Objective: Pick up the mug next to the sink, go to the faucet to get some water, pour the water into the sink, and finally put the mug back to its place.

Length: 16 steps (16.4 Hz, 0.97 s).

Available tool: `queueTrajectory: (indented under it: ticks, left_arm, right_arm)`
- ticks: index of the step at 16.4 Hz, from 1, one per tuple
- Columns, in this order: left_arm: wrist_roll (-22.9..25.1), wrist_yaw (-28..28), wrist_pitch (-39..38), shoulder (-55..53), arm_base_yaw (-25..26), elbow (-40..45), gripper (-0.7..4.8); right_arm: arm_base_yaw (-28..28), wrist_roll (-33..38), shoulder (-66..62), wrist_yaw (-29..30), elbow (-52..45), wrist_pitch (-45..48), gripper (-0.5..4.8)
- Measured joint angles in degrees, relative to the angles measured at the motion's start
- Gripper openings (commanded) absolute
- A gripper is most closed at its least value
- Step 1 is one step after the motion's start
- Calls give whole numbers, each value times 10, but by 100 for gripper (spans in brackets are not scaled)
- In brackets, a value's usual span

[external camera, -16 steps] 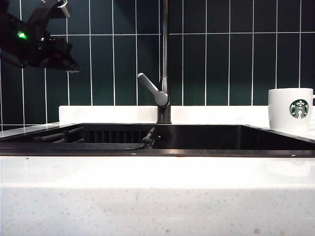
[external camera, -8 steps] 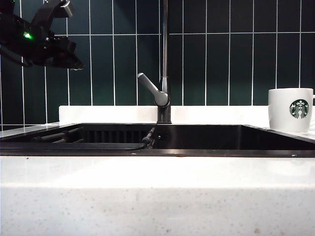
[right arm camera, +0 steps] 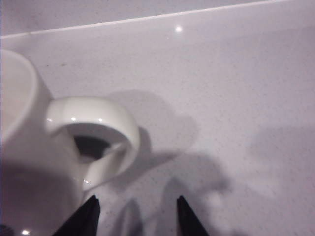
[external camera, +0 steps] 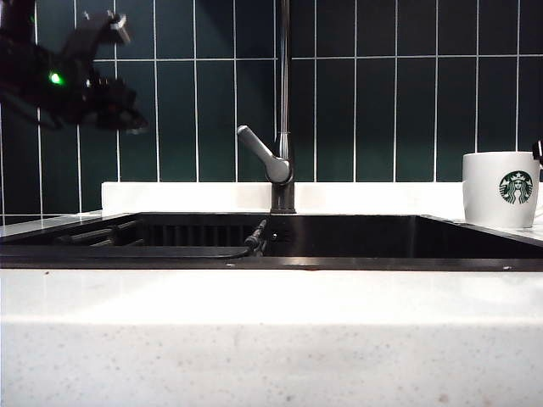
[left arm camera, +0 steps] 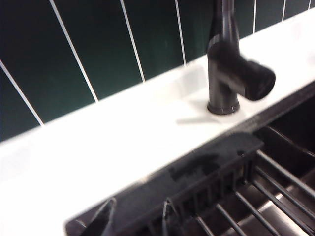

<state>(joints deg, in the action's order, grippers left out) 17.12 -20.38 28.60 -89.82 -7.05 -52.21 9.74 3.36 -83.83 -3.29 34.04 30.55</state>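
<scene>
The white ceramic cylindrical mug with a green round logo stood upright on the white speckled desk, its looped handle just ahead of the right pincer, whose jaws stood wide apart and empty. The left pincer, jaws apart and holding nothing, hung well away from the mug.

You see dark green wall tiles rising directly behind the white speckled countertop, and a black ribbed rack below the countertop's back ledge.
</scene>
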Motion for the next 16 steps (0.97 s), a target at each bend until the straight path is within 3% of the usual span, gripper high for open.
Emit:
queueTrajectory:
  ticks: [5, 10, 16]
  left_arm:
    - [-13, 0, 4, -27, 0, 0, 121]
    - [-14, 0, 8, -32, 0, 0, 120]
    - [-22, 0, 8, -32, 0, 0, 120]
  right_arm:
    - [0, -64, -29, 6, 1, 62, 212]
    - [0, -67, -98, 5, 5, 146, 212]
    - [1, -67, -115, 5, 26, 170, 212]
